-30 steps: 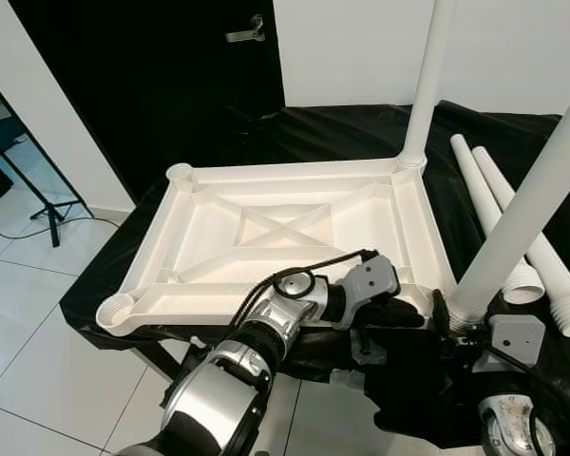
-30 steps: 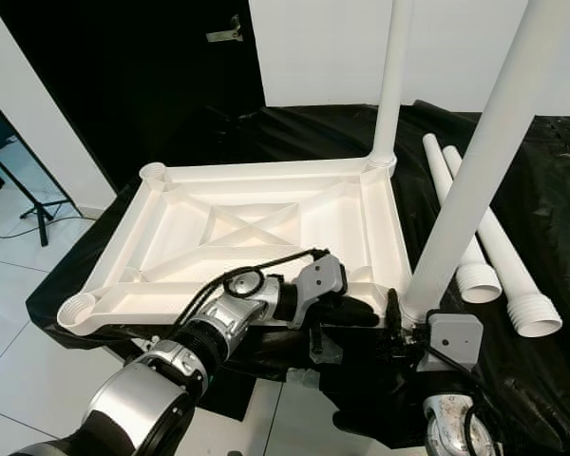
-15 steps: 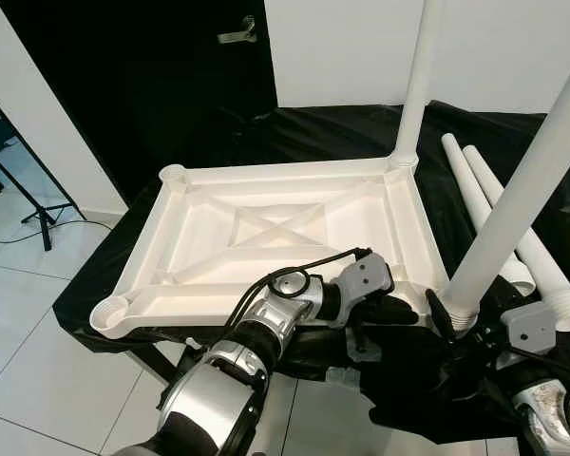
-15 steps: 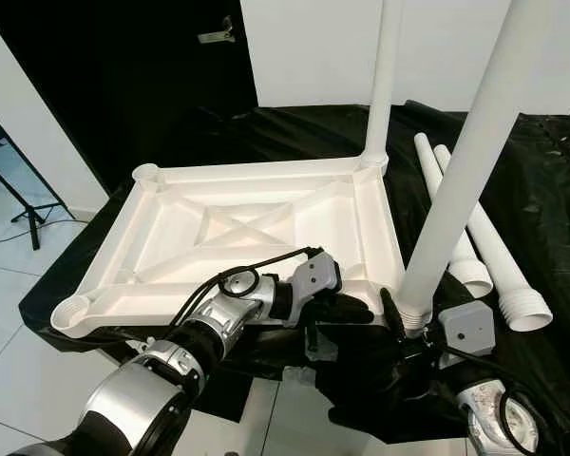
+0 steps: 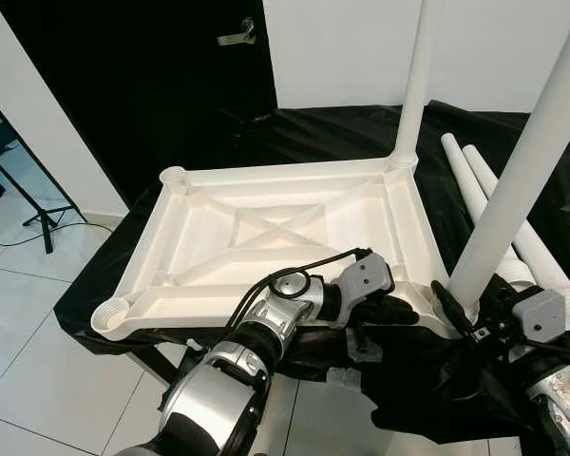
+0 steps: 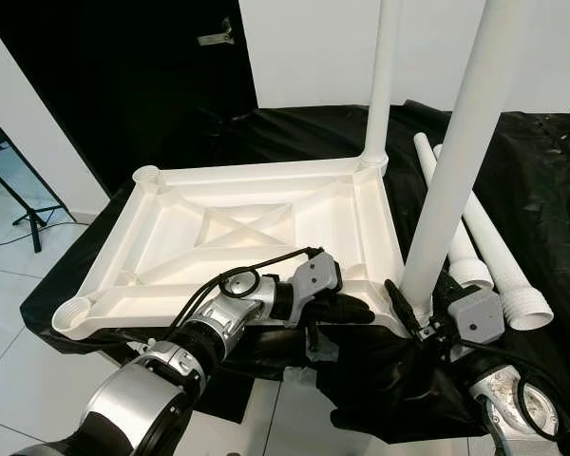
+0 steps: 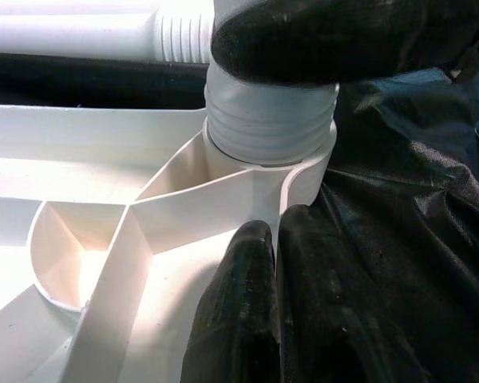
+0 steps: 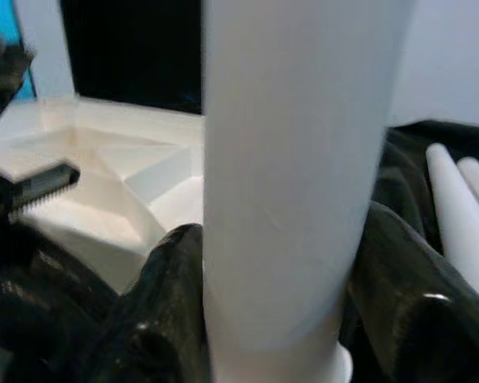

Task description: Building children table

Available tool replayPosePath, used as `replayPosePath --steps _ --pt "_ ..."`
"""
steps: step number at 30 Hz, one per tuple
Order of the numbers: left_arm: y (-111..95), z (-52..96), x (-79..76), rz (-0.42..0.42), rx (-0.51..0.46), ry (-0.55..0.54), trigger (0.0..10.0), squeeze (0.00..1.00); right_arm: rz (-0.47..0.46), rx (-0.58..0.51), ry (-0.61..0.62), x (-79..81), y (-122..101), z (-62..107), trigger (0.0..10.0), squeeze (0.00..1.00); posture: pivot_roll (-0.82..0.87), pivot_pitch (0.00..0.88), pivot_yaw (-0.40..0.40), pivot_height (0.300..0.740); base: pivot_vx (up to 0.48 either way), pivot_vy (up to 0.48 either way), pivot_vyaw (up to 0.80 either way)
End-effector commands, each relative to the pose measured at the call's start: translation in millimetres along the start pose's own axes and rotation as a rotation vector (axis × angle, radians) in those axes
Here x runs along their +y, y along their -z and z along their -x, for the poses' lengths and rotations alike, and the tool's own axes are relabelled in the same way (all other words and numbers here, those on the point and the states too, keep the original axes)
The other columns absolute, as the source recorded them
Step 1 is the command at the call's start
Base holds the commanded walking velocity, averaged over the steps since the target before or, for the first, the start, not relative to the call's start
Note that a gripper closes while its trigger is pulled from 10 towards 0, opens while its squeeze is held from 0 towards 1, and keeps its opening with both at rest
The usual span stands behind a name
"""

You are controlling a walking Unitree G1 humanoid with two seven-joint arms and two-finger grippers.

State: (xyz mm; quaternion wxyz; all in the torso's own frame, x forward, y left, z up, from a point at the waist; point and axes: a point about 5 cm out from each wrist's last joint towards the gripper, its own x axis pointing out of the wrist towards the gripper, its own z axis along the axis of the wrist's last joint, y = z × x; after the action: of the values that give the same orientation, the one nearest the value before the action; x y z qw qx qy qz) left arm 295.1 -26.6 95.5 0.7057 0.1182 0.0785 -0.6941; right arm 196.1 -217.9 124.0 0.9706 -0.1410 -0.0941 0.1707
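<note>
The white plastic table top (image 5: 285, 173) lies upside down on a black-draped surface. One white leg (image 5: 416, 76) stands in its far right corner socket. A second white leg (image 5: 524, 166) stands nearly upright at the near right corner, with my right gripper (image 6: 420, 309) shut on its lower end. In the left wrist view its threaded end (image 7: 270, 120) sits in the corner socket. My left gripper (image 5: 397, 312) is shut on the table top's near rim (image 7: 223, 203), just beside that corner. The far left socket (image 5: 176, 177) and near left socket (image 5: 111, 314) stand open.
Two spare white legs (image 5: 470, 179) lie side by side on the black cloth (image 5: 342, 128) to the right of the table top. A black door (image 5: 152, 76) is behind, and a stand's legs (image 5: 40, 217) rest on the white tiled floor at the left.
The held leg has tilted a little more upright, and its base has stayed at the near right corner. My right wrist has swung out to the right. The left gripper has stayed on the rim.
</note>
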Motion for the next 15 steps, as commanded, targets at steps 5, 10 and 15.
replayPosePath --steps 5,10,15 --pt "43.7 0.1 -14.9 0.14 0.155 -0.092 10.0 0.0 -0.159 0.11 0.06 25.9 18.7 11.9 0.0 0.0 0.01 0.0 0.082 0.74 0.0 0.0 0.0" --pt "44.5 1.1 -14.8 0.14 0.159 -0.091 10.0 0.0 -0.044 0.115 0.365 22.6 12.6 15.5 0.0 0.0 0.01 0.0 0.09 0.74 0.0 0.0 0.0" --pt "44.4 1.1 -15.0 0.136 0.163 -0.083 10.0 0.0 0.036 0.108 0.554 13.4 3.3 20.6 0.0 0.0 0.01 0.0 0.092 0.74 0.0 0.0 0.0"
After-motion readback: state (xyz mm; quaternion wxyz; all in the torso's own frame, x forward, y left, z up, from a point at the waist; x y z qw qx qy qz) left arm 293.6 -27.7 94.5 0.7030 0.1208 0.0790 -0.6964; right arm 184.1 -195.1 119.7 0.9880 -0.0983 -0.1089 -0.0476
